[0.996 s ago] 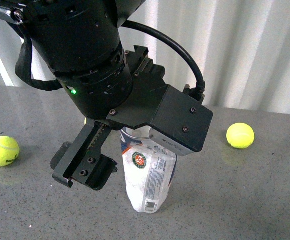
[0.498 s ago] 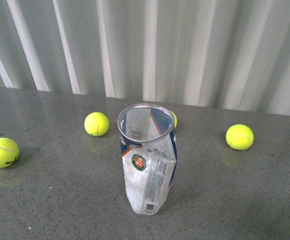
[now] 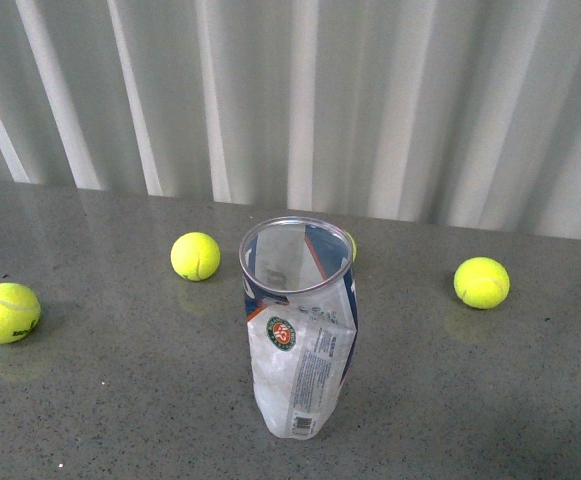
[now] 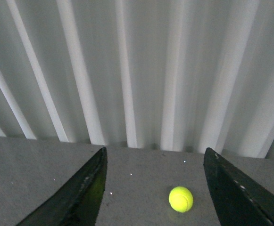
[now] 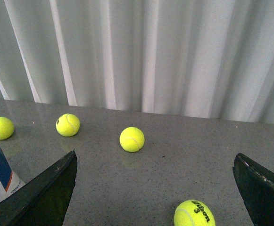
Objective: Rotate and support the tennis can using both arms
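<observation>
Upright on the grey table, mid-frame in the front view: the tennis can, open mouth up, dented, touched by nothing. Neither arm visible there. Bare tabletop all round the can — nearest ball right behind it, half hidden, peeking out past the right of its rim, another well off to the right, a third near the left edge. White curtain along the far edge. Left gripper spread wide, empty, one ball between the jaws' sightline. Right gripper likewise wide apart — can edge just beside one finger.
</observation>
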Robot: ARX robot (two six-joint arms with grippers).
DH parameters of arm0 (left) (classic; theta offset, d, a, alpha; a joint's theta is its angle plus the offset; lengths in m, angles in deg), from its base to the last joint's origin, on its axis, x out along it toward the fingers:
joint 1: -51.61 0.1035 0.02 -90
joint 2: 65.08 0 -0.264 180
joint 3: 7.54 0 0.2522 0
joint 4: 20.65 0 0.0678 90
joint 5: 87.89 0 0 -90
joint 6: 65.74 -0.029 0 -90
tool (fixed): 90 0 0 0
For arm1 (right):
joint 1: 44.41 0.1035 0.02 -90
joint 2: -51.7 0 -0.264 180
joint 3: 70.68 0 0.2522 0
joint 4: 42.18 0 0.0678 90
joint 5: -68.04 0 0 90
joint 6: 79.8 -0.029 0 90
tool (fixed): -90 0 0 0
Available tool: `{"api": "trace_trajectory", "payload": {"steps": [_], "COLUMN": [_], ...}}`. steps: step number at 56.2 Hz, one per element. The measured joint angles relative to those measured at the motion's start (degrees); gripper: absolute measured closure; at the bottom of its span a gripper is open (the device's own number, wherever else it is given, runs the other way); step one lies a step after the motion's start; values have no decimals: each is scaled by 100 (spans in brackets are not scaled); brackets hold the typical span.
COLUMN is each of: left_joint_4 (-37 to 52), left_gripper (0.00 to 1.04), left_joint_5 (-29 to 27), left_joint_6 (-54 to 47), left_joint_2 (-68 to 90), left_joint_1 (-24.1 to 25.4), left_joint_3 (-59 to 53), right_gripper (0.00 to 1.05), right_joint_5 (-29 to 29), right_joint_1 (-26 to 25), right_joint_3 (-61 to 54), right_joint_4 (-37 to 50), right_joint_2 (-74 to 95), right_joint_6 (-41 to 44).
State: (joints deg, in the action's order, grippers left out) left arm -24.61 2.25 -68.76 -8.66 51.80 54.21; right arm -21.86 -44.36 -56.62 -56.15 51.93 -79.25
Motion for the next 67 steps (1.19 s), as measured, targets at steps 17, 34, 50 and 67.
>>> {"api": "trace_trajectory", "payload": {"steps": [17,34,50,67], "left_joint_4": [990,1351,1276,929], "left_gripper": [98,101,101,101], "left_joint_5": [-4,-13,-13,-13], "left_joint_6": [236,297,297,299], "left_joint_2": [-1054,-2031,-2686,-3355], "left_joint_1": [-15,-17,-17,-17], "left_joint_3": [-2190,-3571,-4107,-4430], "right_gripper": [7,7,7,7], "right_joint_5": [0,0,0,0], "right_joint_1": [0,0,0,0], "right_joint_3": [0,0,0,0], "right_joint_4": [0,0,0,0], "right_joint_2": [0,-2,0,-2], "right_joint_6": [0,0,0,0]}}
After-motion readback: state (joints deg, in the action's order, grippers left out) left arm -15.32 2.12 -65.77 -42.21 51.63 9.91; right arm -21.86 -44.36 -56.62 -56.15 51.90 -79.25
